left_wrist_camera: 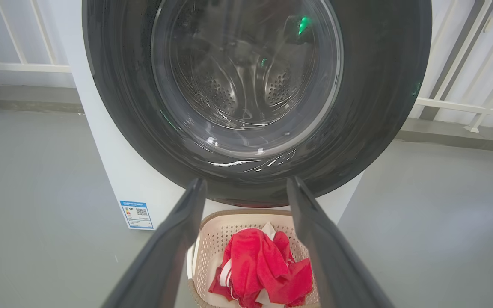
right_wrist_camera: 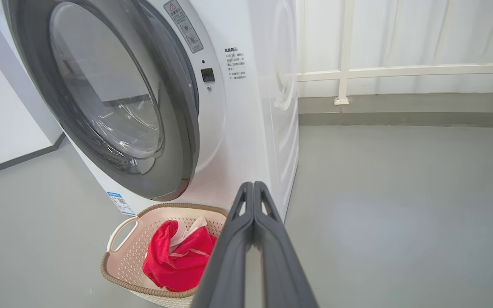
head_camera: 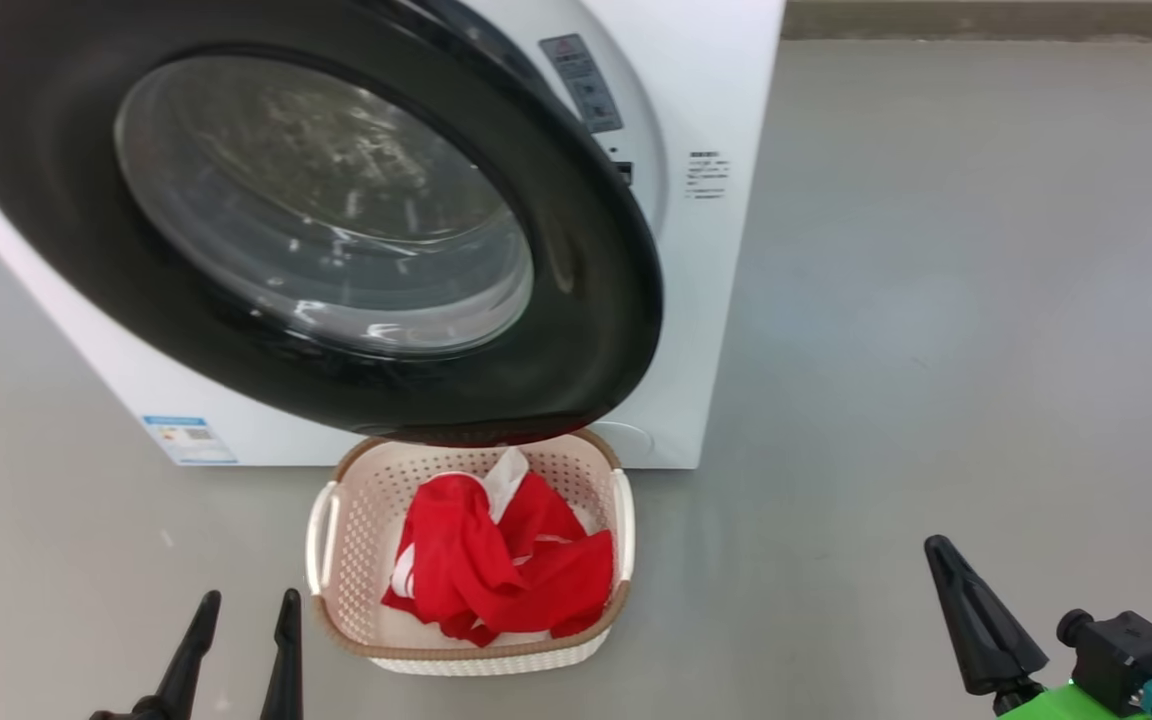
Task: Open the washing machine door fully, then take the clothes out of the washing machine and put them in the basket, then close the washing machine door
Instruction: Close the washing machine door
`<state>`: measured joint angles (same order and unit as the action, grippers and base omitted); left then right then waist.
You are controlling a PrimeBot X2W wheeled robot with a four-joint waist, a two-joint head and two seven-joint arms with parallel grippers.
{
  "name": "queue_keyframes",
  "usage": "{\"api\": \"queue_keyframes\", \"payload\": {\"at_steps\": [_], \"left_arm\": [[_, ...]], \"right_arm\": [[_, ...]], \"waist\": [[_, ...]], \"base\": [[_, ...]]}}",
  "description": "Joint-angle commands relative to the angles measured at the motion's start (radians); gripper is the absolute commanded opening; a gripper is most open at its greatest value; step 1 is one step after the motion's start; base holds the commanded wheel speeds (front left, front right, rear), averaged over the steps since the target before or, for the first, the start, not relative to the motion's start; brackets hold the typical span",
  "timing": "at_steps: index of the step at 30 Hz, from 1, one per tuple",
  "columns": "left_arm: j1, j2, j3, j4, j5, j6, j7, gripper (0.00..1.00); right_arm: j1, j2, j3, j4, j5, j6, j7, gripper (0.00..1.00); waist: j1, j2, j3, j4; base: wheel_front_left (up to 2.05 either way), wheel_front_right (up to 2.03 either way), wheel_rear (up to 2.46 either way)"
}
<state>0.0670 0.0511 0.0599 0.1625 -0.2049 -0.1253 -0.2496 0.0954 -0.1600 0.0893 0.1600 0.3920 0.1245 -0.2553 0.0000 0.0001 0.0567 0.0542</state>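
The washing machine point(head_camera: 726, 300) is a big white box, and its door point(head_camera: 56, 200), with a black rim and bulging glass, stands ajar, swung out over the basket. In the right wrist view the door point(right_wrist_camera: 173, 128) leaves a gap at its latch side. The cream basket point(head_camera: 356, 500) sits on the floor below the door, holding the red and white clothes point(head_camera: 506, 570). My left gripper point(head_camera: 248, 600) is open and empty, left of the basket. My right gripper point(head_camera: 939, 550) is shut on nothing, well right of it. The left wrist view frames the clothes point(left_wrist_camera: 259, 265) between my open left gripper point(left_wrist_camera: 246, 182); through the glass the steel drum shows.
Grey floor point(head_camera: 936, 300) spreads wide to the right of the machine. A blue label sticker point(head_camera: 188, 440) marks the machine's lower left front. A white railing point(right_wrist_camera: 400, 70) and a low ledge run along the wall behind.
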Motion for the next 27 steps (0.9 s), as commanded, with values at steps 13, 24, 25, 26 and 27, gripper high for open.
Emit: {"api": "queue_keyframes", "payload": {"at_steps": [13,24,25,26,27], "left_arm": [[0.003,-0.001,-0.01,-0.039,-0.042,-0.005,-0.012,1.0],[-0.042,-0.001,-0.044,-0.046,-0.076,-0.005,-0.012,1.0],[-0.047,-0.001,-0.047,-0.047,-0.079,-0.005,-0.012,1.0],[-0.053,-0.001,-0.051,-0.048,-0.081,-0.005,-0.012,1.0],[-0.059,-0.001,-0.054,-0.048,-0.084,-0.005,-0.012,1.0]], "right_arm": [[-0.191,-0.043,0.13,-0.015,0.035,0.006,-0.006,0.0],[-0.402,-0.048,0.221,0.038,0.06,0.006,-0.006,0.0],[-0.418,-0.051,0.224,0.046,0.063,0.006,-0.006,0.0],[-0.434,-0.053,0.226,0.053,0.064,0.006,-0.006,0.0],[-0.449,-0.056,0.226,0.061,0.067,0.006,-0.006,0.0]], "waist": [[0.0,-0.0001,0.008,0.127],[0.0,-0.0001,0.081,0.196],[0.0,-0.0001,0.09,0.201],[0.0,-0.0001,0.099,0.206],[0.0,-0.0001,0.108,0.21]], "base": [[0.0,0.0,0.0],[0.0,0.0,0.0],[0.0,0.0,0.0],[0.0,0.0,0.0],[0.0,0.0,0.0]]}}
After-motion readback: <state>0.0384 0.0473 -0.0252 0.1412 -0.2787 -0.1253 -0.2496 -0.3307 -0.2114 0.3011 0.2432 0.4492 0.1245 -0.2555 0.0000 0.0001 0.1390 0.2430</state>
